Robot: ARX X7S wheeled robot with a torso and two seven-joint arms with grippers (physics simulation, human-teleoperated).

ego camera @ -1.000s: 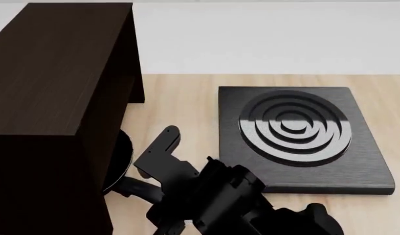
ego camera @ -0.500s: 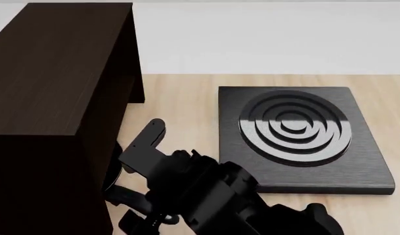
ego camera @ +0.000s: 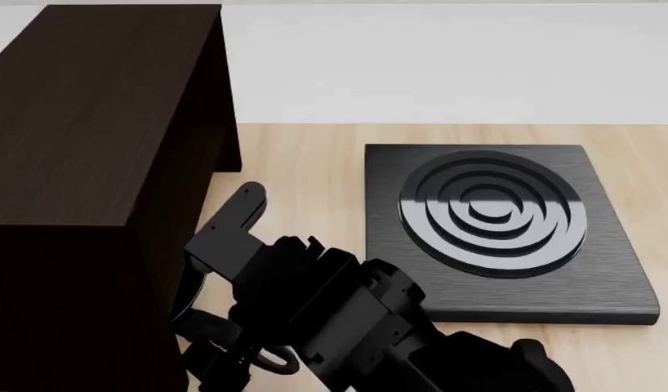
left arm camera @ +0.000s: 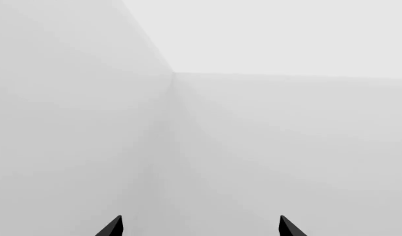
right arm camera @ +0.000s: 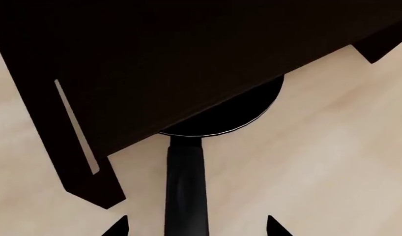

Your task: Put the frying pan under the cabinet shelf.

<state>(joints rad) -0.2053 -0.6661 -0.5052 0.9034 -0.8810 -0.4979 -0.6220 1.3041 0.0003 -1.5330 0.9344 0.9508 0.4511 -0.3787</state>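
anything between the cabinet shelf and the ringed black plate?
Head view: mostly bare wooden tabletop between the cabinet shelf and the ringed black plate; nearer the camera, the right arm fills that gap.

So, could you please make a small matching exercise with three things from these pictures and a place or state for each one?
Things:
1. frying pan
2. cabinet shelf
3. ringed plate

Places or states:
A. lies in the open on the wooden table, at the right in the head view
B. round part mostly hidden under the cabinet, handle sticking out
C. tall dark box at the left in the head view

Pairs: 1-B, 2-C, 3-A
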